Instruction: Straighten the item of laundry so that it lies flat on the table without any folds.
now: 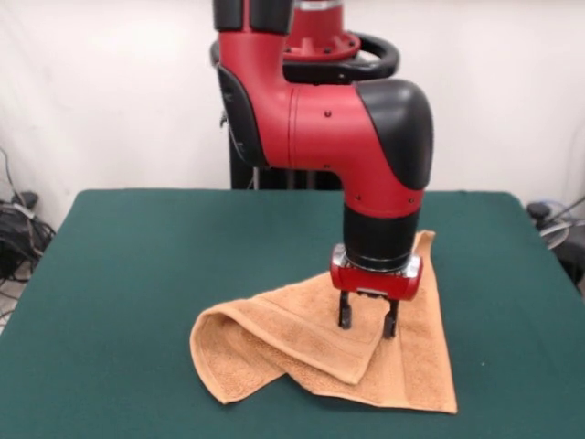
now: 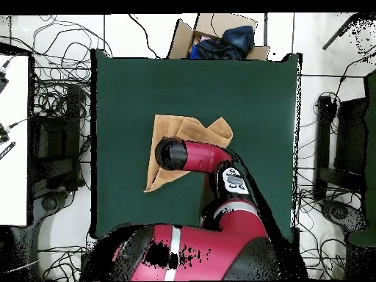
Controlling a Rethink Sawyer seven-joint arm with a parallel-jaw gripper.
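folded towel (image 1: 311,352), open claw (image 1: 367,322) above

Arm (image 1: 366,128) bent down, wrist vertical, jaws spread apart.

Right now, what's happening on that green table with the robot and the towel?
The red Sawyer arm has its gripper lowered onto an orange-tan towel on the green table. Its two fingers are spread apart, tips at the cloth, with nothing pinched. The towel is not flat: one side is folded over into a rounded flap. Past the table's edge, the overhead view shows a cardboard box holding dark cloth.
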